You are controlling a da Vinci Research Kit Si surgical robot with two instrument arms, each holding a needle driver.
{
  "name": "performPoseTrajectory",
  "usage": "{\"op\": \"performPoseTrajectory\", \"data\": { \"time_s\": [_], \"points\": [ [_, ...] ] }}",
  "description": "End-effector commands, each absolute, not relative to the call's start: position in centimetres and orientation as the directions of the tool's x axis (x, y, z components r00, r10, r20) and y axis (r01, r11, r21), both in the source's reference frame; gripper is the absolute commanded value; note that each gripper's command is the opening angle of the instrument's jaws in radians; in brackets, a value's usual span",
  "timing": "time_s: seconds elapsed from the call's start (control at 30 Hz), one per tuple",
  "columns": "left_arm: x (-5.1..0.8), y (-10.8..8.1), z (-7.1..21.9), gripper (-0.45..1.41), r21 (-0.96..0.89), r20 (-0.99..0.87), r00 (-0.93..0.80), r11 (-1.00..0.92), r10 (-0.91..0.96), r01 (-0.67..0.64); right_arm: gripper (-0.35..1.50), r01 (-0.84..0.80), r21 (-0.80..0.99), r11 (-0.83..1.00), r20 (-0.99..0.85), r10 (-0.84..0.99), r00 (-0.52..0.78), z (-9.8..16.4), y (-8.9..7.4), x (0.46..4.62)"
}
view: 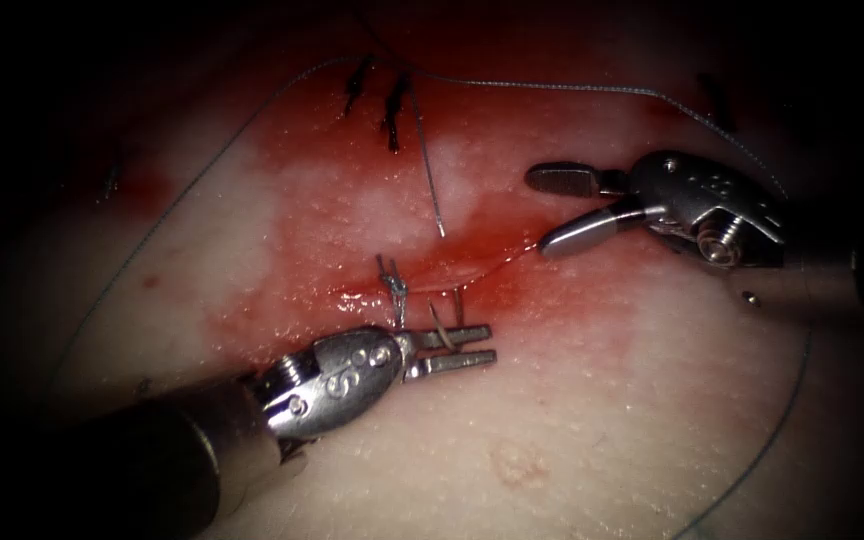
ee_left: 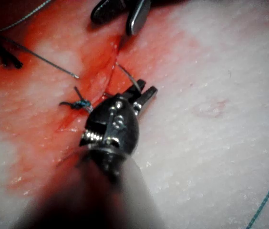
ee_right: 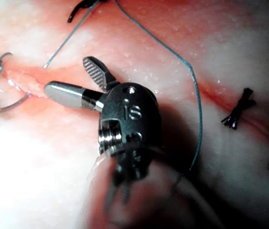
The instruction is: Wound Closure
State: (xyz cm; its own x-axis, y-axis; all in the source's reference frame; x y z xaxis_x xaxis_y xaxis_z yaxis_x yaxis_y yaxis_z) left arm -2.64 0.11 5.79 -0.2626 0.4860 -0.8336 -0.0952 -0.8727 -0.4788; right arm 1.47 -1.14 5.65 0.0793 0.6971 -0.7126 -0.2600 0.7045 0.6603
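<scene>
**Needle held by the left tool at the cut, right tool empty**

Needle (view: 439, 322): one, a thin curve, clamped between the closed jaws of the left tool (view: 477, 345) just short of their tips. It rises from the jaws toward the cut (view: 432, 275), and the far end seems to sit in the tissue (view: 602, 400) at the cut's edge, though red fluid (view: 352, 210) makes that hard to judge. Two tools are in sight. The right tool (view: 542, 210) sits to the right of the cut with its jaws spread wide, holding nothing; its lower jaw tip lies just beside the thin red line of the cut's edge. One blue-grey knot (view: 393, 285) stands just left of the needle. Two dark stitches (view: 377, 95) lie further up the cut, with one cut end of thread (view: 429, 165) trailing between them and the knot. Thread loops far round the field, its ends cut off at the dark margins.
</scene>
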Motion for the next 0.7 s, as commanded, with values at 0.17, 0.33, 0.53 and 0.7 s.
{"op": "performPoseTrajectory", "data": {
  "time_s": [0.17, 0.33, 0.53, 0.7],
  "points": [
    [-2.73, 0.09, 5.66, -0.45, -0.61, -0.756, -0.235, -0.787, 0.611, -0.087, 0.79, -0.258, 0.674, 0.692, -0.7, 0.71, 0.074, 5.69, -1.22, 1.56],
    [-2.75, 0.11, 5.47, -0.45, -0.688, -0.687, -0.229, -0.719, 0.689, -0.098, 0.96, -0.267, 0.688, 0.675, -0.679, 0.728, 0.093, 5.67, -1.26, 1.61],
    [-2.74, 0.07, 5.29, -0.45, -0.713, -0.663, -0.235, -0.695, 0.711, -0.089, 0.34, -0.284, 0.753, 0.594, -0.594, 0.799, 0.095, 5.61, -1.39, 1.62],
    [-2.72, 0.05, 5.12, -0.45, -0.634, -0.729, -0.256, -0.767, 0.635, -0.098, 1.09, -0.287, 0.851, 0.439, -0.446, 0.894, 0.047, 5.56, -1.5, 1.63]
  ]
}}
